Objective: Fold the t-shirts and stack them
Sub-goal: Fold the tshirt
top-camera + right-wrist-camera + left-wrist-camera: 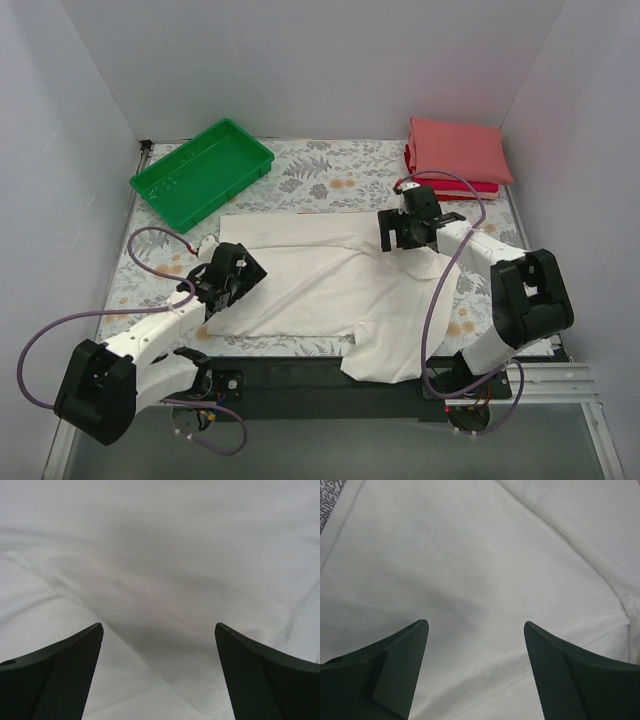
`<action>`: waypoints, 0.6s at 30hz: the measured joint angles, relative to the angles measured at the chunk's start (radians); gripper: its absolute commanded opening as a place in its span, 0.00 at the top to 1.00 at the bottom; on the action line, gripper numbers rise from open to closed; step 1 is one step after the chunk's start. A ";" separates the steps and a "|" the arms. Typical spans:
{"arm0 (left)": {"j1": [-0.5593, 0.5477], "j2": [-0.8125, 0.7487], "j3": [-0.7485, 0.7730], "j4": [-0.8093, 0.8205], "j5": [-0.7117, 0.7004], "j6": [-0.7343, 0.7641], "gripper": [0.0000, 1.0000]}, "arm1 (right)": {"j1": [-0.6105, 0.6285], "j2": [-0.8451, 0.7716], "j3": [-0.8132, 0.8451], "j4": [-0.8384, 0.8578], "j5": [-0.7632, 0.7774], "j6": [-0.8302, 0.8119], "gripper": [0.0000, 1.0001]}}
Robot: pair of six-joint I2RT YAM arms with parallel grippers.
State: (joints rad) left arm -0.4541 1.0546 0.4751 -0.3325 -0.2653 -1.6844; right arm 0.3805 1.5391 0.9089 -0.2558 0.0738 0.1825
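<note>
A white t-shirt [330, 285] lies spread on the table, plain side up, one part hanging over the near edge. Its red print is hidden. My left gripper [232, 270] is open just above the shirt's left edge; in the left wrist view [476, 627] only white cloth [470, 555] lies between its fingers. My right gripper [405, 228] is open over the shirt's far right part; the right wrist view [159, 630] shows wrinkled white cloth [160, 555] below it. Folded salmon-pink [458, 148] and red [480, 187] shirts are stacked at the back right.
A green plastic tray [202, 170] stands at the back left on the leaf-patterned tablecloth [330, 170]. White walls close the table on three sides. A black rail [300, 375] runs along the near edge.
</note>
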 measured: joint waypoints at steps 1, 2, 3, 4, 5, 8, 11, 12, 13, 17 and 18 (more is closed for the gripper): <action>0.000 0.003 0.000 -0.001 -0.004 0.000 0.23 | -0.005 0.015 0.023 0.002 0.003 -0.016 0.02; 0.000 0.006 0.000 -0.002 -0.008 0.000 0.23 | -0.011 0.039 0.050 0.010 0.006 -0.036 0.02; 0.000 0.009 0.000 -0.004 -0.010 0.000 0.23 | -0.016 0.061 0.078 0.015 0.007 -0.055 0.02; 0.000 0.011 0.000 -0.005 -0.011 0.000 0.23 | -0.021 0.089 0.106 0.023 0.008 -0.072 0.02; 0.000 0.014 0.000 -0.006 -0.013 0.000 0.23 | -0.027 0.112 0.130 0.029 0.010 -0.087 0.02; 0.000 0.017 0.000 -0.013 -0.022 0.000 0.23 | -0.040 0.148 0.174 0.015 0.005 -0.119 0.02; 0.000 0.017 0.000 -0.020 -0.030 0.000 0.23 | -0.031 0.121 0.172 -0.010 -0.002 -0.135 0.02; 0.000 0.017 0.000 -0.020 -0.031 -0.001 0.23 | -0.018 0.099 0.164 -0.019 0.003 -0.138 0.02; 0.000 0.017 0.000 -0.021 -0.032 -0.001 0.23 | 0.001 0.066 0.149 -0.026 0.007 -0.137 0.02; 0.000 0.017 0.000 -0.026 -0.034 -0.004 0.23 | 0.110 -0.109 0.044 -0.032 0.017 -0.113 0.06; 0.000 0.017 0.000 -0.027 -0.034 -0.005 0.23 | 0.138 -0.143 0.018 -0.034 0.017 -0.101 0.10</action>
State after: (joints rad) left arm -0.4541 1.0718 0.4751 -0.3592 -0.2989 -1.6897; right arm 0.5186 1.3960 0.9268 -0.2897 0.0906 0.0811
